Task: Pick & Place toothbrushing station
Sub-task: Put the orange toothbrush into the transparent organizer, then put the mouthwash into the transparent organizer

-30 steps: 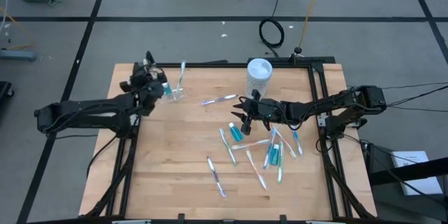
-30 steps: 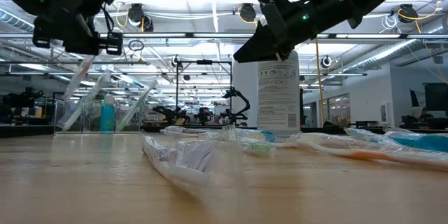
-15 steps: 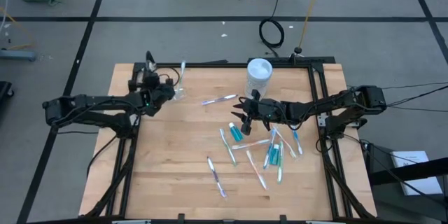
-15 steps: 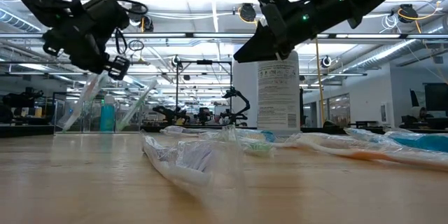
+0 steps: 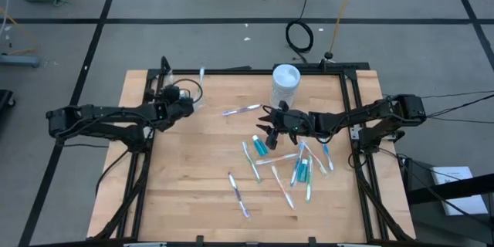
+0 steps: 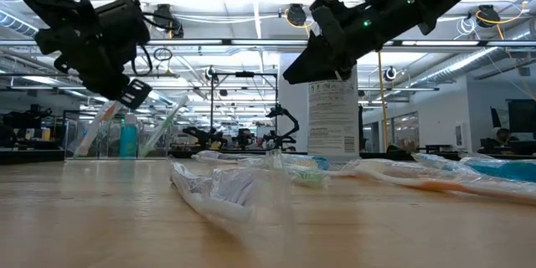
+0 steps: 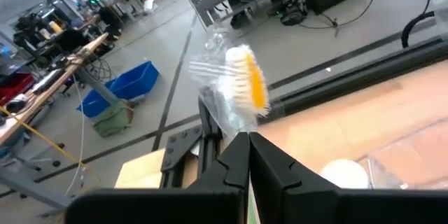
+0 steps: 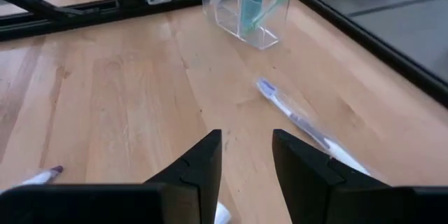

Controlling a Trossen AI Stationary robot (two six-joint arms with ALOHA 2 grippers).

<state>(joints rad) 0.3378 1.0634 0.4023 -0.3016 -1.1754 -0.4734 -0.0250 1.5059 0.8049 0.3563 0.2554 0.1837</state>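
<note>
bright, even overhead light; ceiling lamps (image 6: pixel 295 15) glare in the low view, nearest wrapped toothbrush (image 6: pixel 219 191) blurred.

Left gripper (image 5: pixel 187 102) pinched closed at table's rear-left; right gripper (image 5: pixel 268 130) parted mid-table.

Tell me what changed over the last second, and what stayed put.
The left gripper has tilted and dropped lower by the clear cup, swinging a short way along the table's back edge. It is shut on a wrapped toothbrush. The right gripper has stayed open above the table's middle, and the loose toothbrushes, toothpaste tubes and white container have not moved.
</note>
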